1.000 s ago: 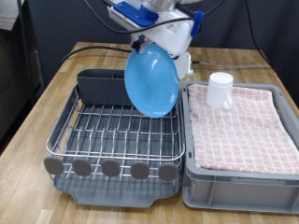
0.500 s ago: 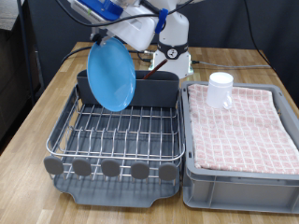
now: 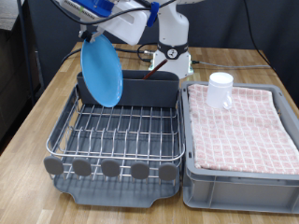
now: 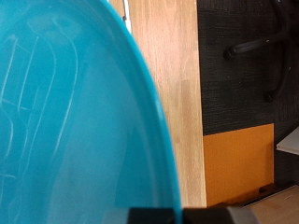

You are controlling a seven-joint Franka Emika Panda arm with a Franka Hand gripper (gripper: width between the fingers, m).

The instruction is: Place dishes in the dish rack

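Note:
The bright-blue plate (image 3: 101, 71) hangs nearly on edge over the far corner of the dish rack (image 3: 117, 131) on the exterior view's left, in front of the grey cutlery holder (image 3: 145, 91). My gripper (image 3: 92, 37) is shut on the plate's upper rim. In the wrist view the plate (image 4: 75, 121) fills most of the picture. The white mug (image 3: 220, 89) stands upside down on the checked cloth (image 3: 245, 126) in the grey bin. The wooden spoon is in the grey cutlery holder.
The grey bin (image 3: 238, 187) with the cloth stands right of the rack in the exterior view. The robot's white base (image 3: 172, 58) and cables are behind the rack. The wooden table (image 4: 173, 103) ends at a dark floor (image 4: 248, 65).
My gripper has carried the blue plate from the middle of the rack's far side towards the exterior view's left and turned it more on edge. The mug has not moved.

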